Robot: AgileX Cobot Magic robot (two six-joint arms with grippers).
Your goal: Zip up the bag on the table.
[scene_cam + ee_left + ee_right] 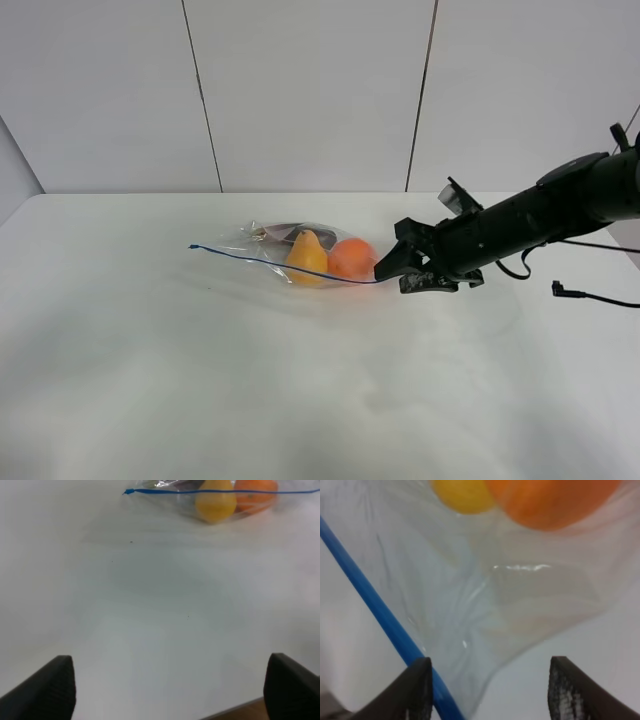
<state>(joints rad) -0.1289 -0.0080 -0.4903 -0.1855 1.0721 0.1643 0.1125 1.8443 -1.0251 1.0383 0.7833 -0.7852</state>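
The clear bag (300,250) lies on the white table (200,380), holding a yellow pear (307,257), an orange fruit (351,258) and a dark item (285,233). Its blue zip line (270,263) runs along the near edge. My right gripper (392,268) sits at the right end of that line. In the right wrist view its fingers (420,690) stand apart, with crinkly plastic and the zip line (380,615) between them, the line close to one finger. My left gripper (170,690) is open and empty, well short of the bag (210,495).
A black cable with a plug (575,292) hangs from my right arm at the far right. The table's near edge (235,711) shows below my left gripper. A pale panelled wall stands behind the table.
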